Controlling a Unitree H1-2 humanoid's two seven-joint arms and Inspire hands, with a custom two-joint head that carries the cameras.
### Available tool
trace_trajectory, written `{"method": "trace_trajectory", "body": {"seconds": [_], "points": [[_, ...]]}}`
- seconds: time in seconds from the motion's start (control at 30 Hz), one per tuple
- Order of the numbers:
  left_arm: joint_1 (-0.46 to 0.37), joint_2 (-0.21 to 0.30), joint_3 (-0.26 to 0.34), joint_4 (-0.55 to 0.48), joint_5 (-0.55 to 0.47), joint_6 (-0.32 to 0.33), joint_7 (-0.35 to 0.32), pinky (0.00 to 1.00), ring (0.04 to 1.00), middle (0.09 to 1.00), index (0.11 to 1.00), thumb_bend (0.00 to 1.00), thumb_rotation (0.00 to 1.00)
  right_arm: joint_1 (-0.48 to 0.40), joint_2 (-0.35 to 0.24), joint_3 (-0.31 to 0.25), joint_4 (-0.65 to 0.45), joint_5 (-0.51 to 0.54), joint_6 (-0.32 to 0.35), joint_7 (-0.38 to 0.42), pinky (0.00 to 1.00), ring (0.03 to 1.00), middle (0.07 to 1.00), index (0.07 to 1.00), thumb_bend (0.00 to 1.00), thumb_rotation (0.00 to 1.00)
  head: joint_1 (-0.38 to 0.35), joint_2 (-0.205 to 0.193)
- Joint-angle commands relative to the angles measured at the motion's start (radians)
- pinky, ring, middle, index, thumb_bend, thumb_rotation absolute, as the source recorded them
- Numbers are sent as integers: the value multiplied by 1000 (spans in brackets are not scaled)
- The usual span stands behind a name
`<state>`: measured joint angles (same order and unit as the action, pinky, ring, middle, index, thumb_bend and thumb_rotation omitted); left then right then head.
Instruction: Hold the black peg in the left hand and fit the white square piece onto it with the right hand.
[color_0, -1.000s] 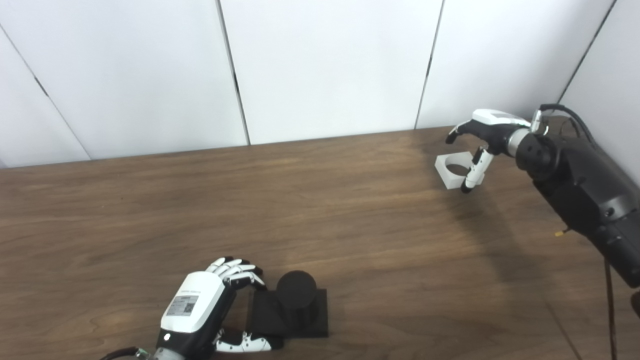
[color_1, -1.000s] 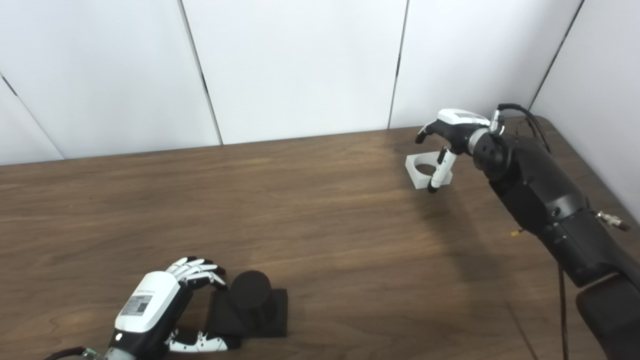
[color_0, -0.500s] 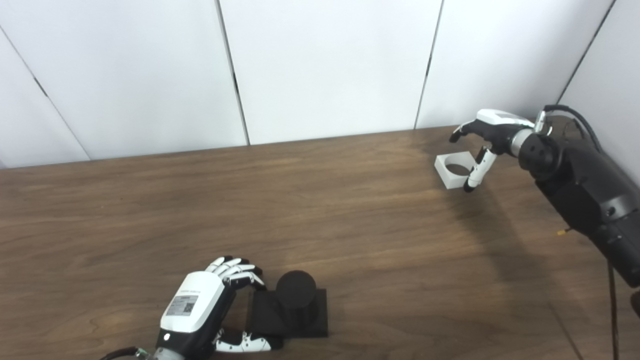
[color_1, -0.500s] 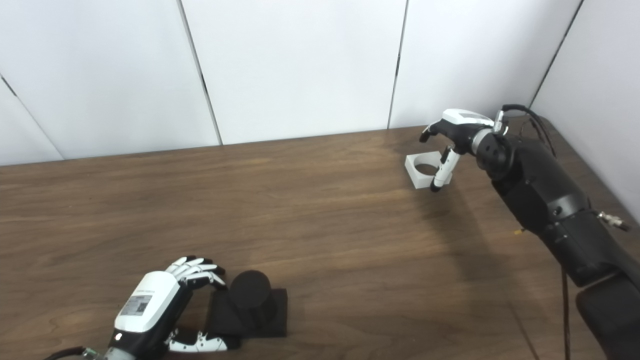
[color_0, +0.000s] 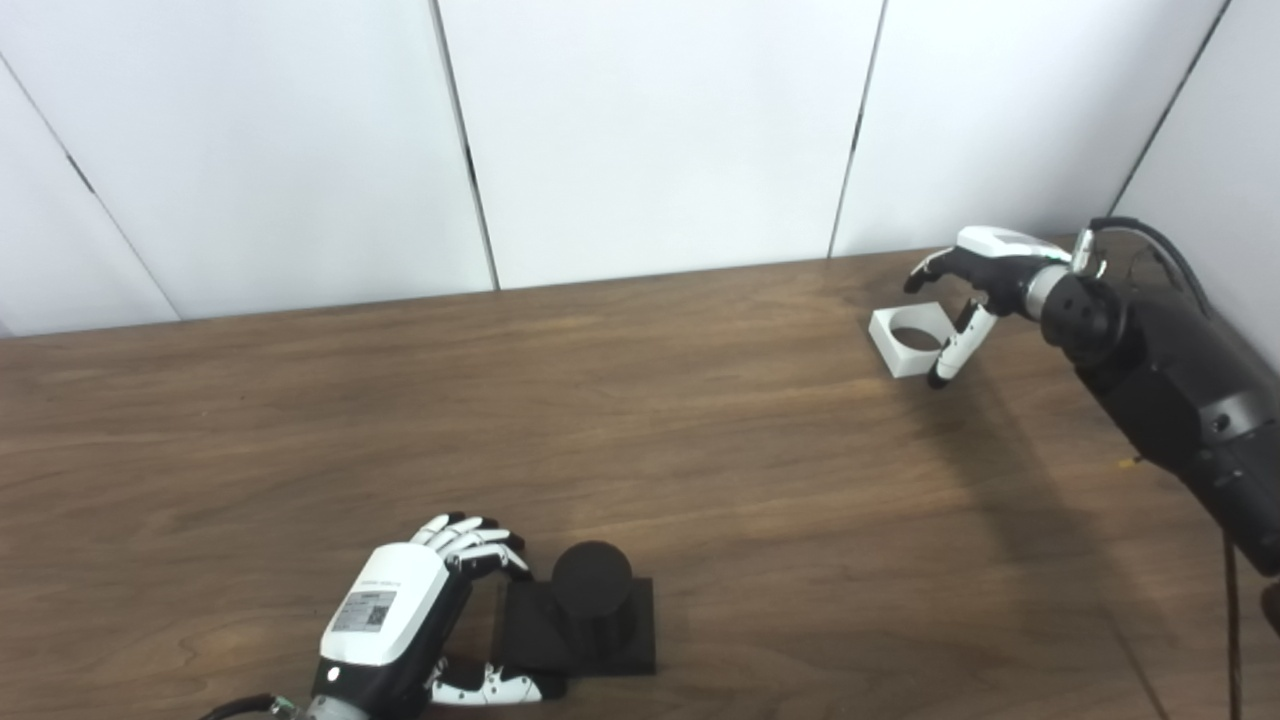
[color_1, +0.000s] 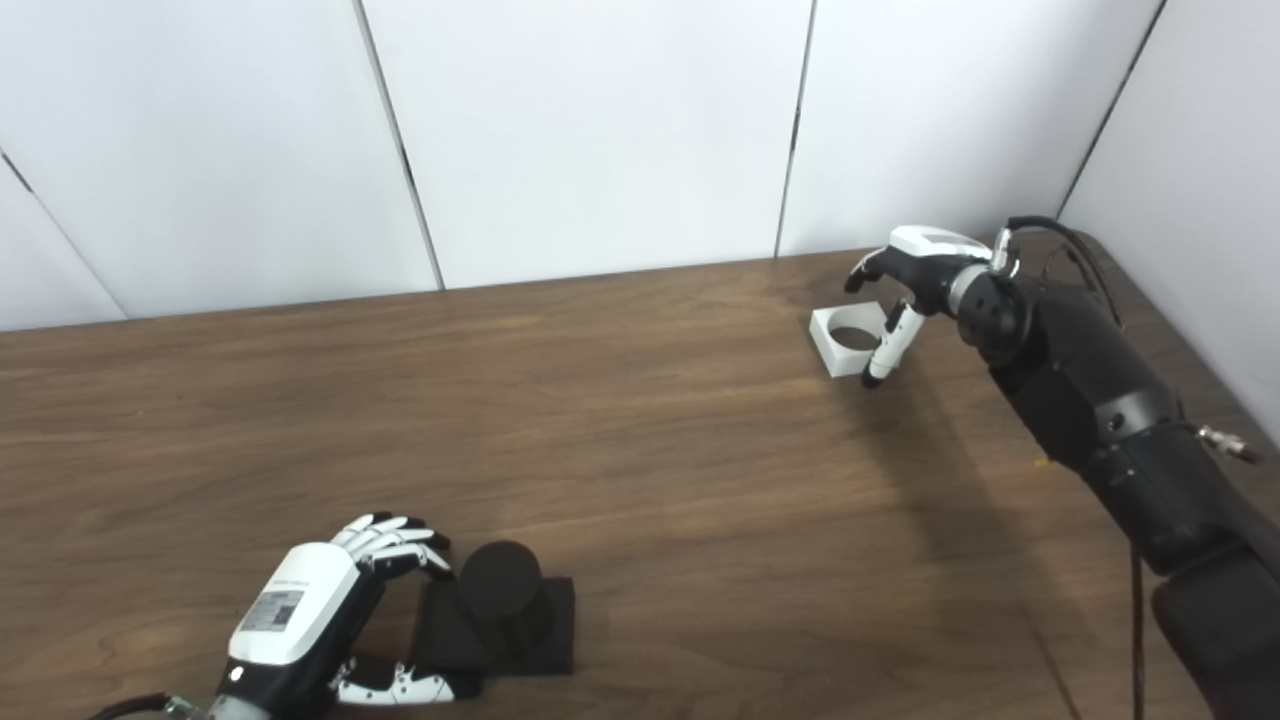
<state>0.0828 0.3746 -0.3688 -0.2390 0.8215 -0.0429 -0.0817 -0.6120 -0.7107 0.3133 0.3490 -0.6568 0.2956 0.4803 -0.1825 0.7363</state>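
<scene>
The black peg, a short cylinder on a square black base, stands on the table near the front edge. My left hand sits at the base's left side, curled fingers at its far corner and thumb along its near edge; the grip looks loose and open. At the far right lies the white square piece with its round hole. My right hand hovers open above its right side, one finger hanging down by its right edge; contact is unclear.
The brown wooden table ends at white wall panels just behind the white piece. Another wall closes in close to my right arm, which carries a black cable.
My right hand has shifted slightly right and lower over the white piece. The piece, the peg and my left hand have stayed put.
</scene>
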Motion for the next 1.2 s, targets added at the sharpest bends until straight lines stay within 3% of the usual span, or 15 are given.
{"method": "trace_trajectory", "body": {"seconds": [0.0, 0.37, 0.67, 0.87, 1.17], "points": [[19, 15, -16, 26, 48, 41, -75, 918, 860, 781, 488, 505, 62, -51, -26, -9, -4, -10, -38, -31, 851, 960, 889, 800, 933, 138, 2, 1], [25, 9, -5, 21, 36, 40, -70, 909, 855, 777, 487, 505, 60, -49, -10, -2, 44, -15, -40, -29, 851, 954, 888, 818, 892, 97, 6, 6], [25, 4, -4, 17, 35, 49, -84, 915, 855, 778, 488, 505, 60, -48, -9, 13, 40, -37, -47, -27, 844, 961, 908, 776, 752, 87, 12, 9], [25, 0, -2, 13, 32, 56, -94, 912, 852, 779, 488, 505, 60, -52, -2, 20, 40, -50, -44, -30, 839, 956, 896, 759, 747, 58, 12, 11], [26, -1, -2, 6, 31, 67, -108, 912, 853, 780, 488, 505, 60, -47, 16, 16, 8, -52, -45, -49, 873, 948, 858, 714, 761, 101, 15, 15]]}}
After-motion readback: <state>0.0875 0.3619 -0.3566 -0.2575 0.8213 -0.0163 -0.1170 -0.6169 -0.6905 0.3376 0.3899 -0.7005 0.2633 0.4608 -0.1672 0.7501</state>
